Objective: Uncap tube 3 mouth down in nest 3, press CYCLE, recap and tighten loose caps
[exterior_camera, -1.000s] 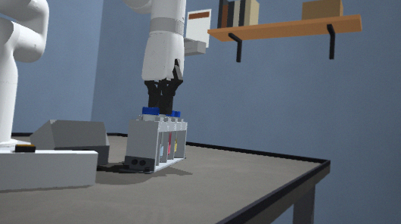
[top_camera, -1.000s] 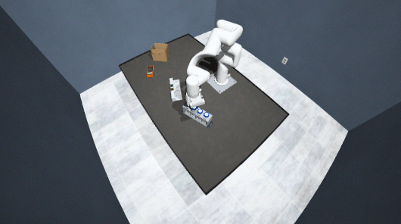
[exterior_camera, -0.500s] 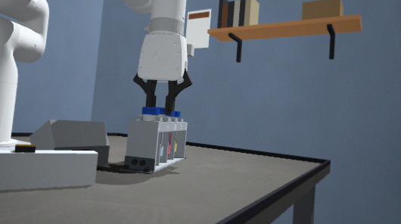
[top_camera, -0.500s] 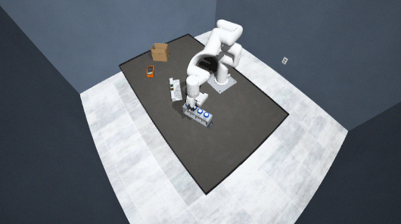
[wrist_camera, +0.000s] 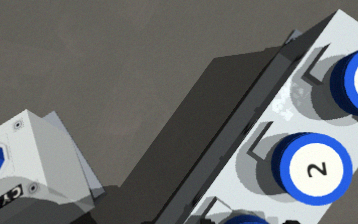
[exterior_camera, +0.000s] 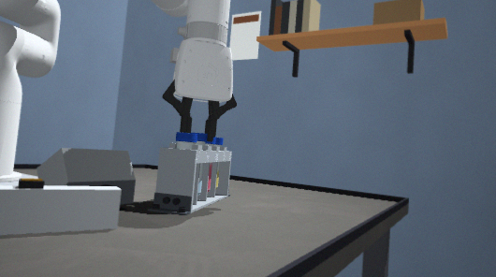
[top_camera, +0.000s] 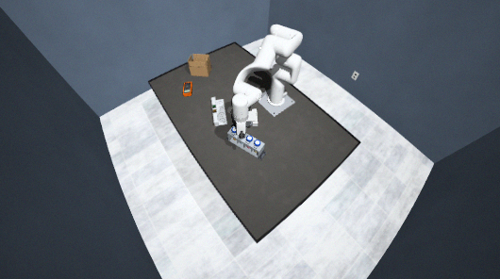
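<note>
Cap 3 (exterior_camera: 202, 138): blue screw cap on its tube in the decapping station (exterior_camera: 180, 179), mid-bench, nearer the long edge opposite the arm base. Gripper (exterior_camera: 200, 136) shut approx. halfway, fingers (exterior_camera: 186, 121) pinching the cap's sides. Probably light, rigid, smooth plastic; grip the rim square, else it may slip while twisting.
</note>
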